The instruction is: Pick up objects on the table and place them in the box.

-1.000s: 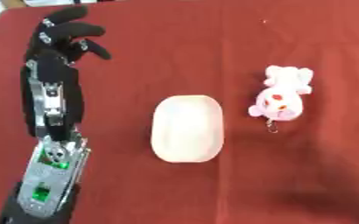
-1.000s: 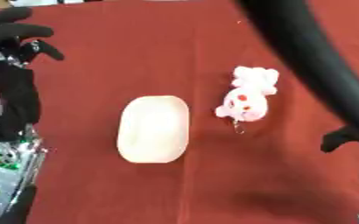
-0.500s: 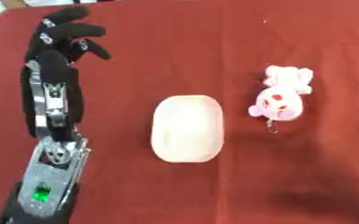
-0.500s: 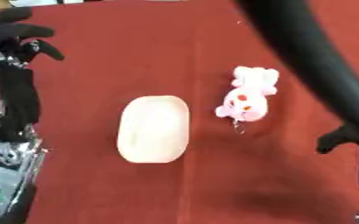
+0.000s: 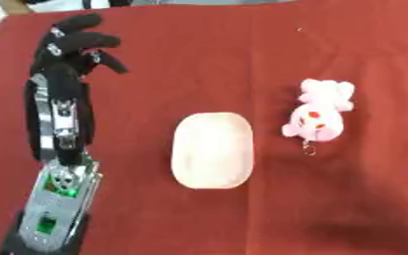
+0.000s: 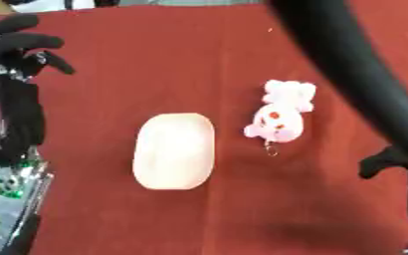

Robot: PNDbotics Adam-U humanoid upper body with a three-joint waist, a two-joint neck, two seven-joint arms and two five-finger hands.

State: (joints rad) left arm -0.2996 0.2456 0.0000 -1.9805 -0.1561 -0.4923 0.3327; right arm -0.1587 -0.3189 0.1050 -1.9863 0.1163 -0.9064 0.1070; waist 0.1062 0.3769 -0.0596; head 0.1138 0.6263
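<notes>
- Your left hand point(image 5: 72, 47) sits at the far left of the red table point(image 5: 199, 60) much as it did a second ago; against the earlier pictures it has barely shifted, and the two objects lie where they lay.
- No brand, label or writing can be read on anything here; the green and silver electronics on your left forearm point(image 5: 57, 194) show no legible marks.
- The fingers of your left hand are spread and only lightly curled, holding nothing and touching neither object.
- Your right hand point(image 6: 383, 162) shows only as a dark shape at the right edge of the right eye view, beneath the black arm point(image 6: 351, 64) that crosses from the top; you cannot tell how its fingers stand.
- The pale oval object point(image 5: 211, 149) lies flat at the middle of the table, well apart from your left hand.
- The pink plush toy point(image 5: 321, 114) with red spots lies just to the right of the oval, not touching it, a small metal ring point(image 5: 308, 147) at its near end.
- No box shows in either view.
</notes>
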